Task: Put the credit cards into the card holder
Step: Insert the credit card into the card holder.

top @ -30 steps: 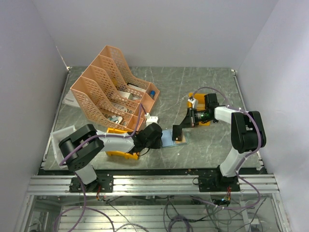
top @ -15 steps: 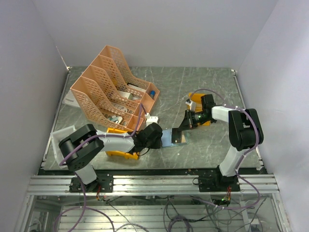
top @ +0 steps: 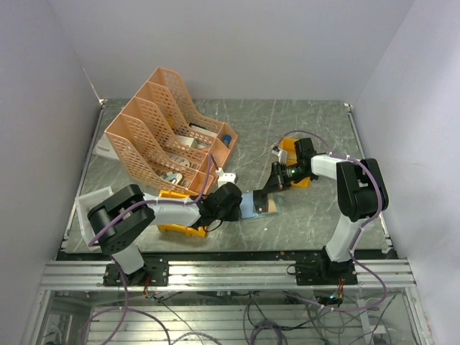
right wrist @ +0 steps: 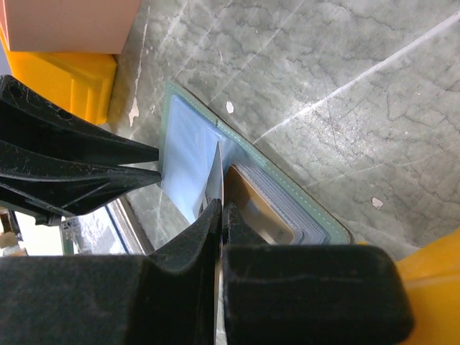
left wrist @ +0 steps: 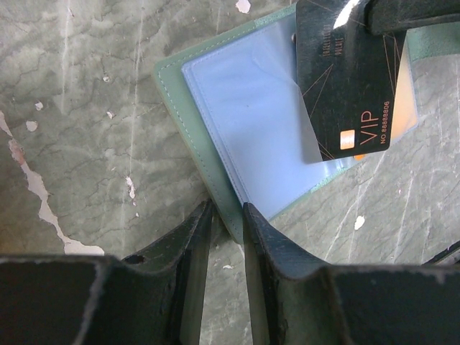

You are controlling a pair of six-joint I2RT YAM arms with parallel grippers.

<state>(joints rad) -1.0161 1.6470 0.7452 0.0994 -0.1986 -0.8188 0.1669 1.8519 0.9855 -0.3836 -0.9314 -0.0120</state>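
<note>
The grey-green card holder [top: 260, 206] lies open on the table, with clear sleeves [left wrist: 251, 122] facing up. My left gripper [top: 234, 203] is shut on its near edge [left wrist: 226, 215], pinching the green cover. My right gripper [top: 268, 188] is shut on a black credit card marked VIP [left wrist: 348, 86] and holds it tilted over the holder's open pages. In the right wrist view the card is edge-on [right wrist: 218, 176] between the shut jaws, its lower edge at the sleeves. A tan card [right wrist: 255, 212] sits in a slot of the holder [right wrist: 316, 215].
A peach lattice file rack [top: 169, 133] stands at the back left. An orange-yellow bin [top: 296, 159] sits by the right wrist, another [top: 176, 230] under the left arm. A white tray [top: 90, 205] lies at the far left.
My right gripper has moved slightly left and down with the black card, keeping it over the open holder. The left gripper has stayed on the holder's edge.
</note>
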